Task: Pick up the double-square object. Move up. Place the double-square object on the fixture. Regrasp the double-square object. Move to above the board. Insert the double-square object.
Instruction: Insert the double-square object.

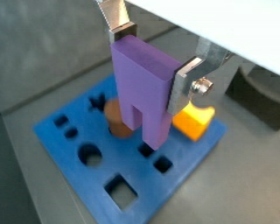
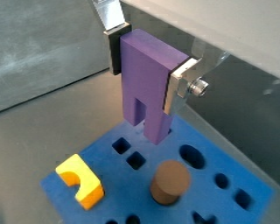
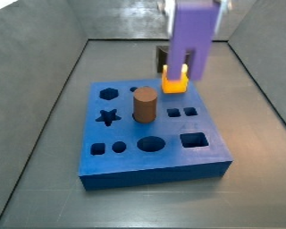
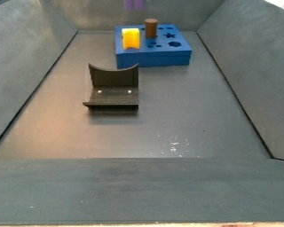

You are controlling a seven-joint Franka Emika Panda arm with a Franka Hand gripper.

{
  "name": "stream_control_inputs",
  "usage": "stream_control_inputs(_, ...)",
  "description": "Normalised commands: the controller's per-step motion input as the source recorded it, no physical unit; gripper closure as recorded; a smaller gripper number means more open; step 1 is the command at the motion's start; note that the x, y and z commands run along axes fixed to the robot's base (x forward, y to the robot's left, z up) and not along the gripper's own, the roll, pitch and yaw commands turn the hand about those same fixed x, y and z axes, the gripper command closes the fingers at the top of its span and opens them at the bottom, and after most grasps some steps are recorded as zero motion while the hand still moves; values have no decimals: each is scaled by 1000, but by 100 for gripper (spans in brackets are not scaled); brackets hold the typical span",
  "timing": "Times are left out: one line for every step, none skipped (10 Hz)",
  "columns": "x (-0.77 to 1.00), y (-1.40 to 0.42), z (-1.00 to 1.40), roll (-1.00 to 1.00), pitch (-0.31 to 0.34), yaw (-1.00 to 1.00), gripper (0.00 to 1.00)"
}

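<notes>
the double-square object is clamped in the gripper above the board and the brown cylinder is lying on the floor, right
Not quite. The double-square object is in the gripper above the board, but a side view shows the brown cylinder standing upright in the board, not lying on the floor.

We log the claw [image 1: 154, 57] above the board [image 1: 101, 171], the double-square object [image 1: 145, 83] clamped upright between its fingers [image 1: 187, 83], clear of the board's top in both wrist views. On the board we list a cylinder [image 3: 145, 106] standing in a hole near its middle and a block [image 3: 174, 81] at its rim. The fixture [image 4: 111, 90] stands on the surface [image 4: 169, 124], well apart from the board, nearer the camera in a side view.
</notes>
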Motion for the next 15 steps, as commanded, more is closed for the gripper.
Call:
stream_control_inputs(454, -14, -577, 210, -147, 214, 100)
stream_control_inputs(334, 0, -666, 230, -136, 266, 100)
stream_control_inputs(100, 0, -654, 96, -100, 6, 100)
stream_control_inputs(-17, 57, -286, 0, -39, -31, 100)
stream_control_inputs(-131, 143, -243, 73, -11, -89, 100)
stream_control_inputs(0, 71, -206, 64, 0, -257, 100)
stream_control_inputs(-11, 91, -194, 27, 0, -423, 100)
stream_control_inputs(-3, 40, -171, 0, 0, -217, 100)
stream_control_inputs(0, 0, -289, 0, -49, -26, 100)
stream_control_inputs(0, 0, -486, 0, -106, 0, 100)
stream_control_inputs(0, 0, -491, 11, -91, 0, 100)
stream_control_inputs(0, 0, -323, 23, -33, 0, 100)
stream_control_inputs(0, 0, -206, 0, 0, -20, 100)
stream_control_inputs(0, 34, -386, 0, -46, 0, 100)
stream_control_inputs(-17, 43, -506, 244, -97, 0, 100)
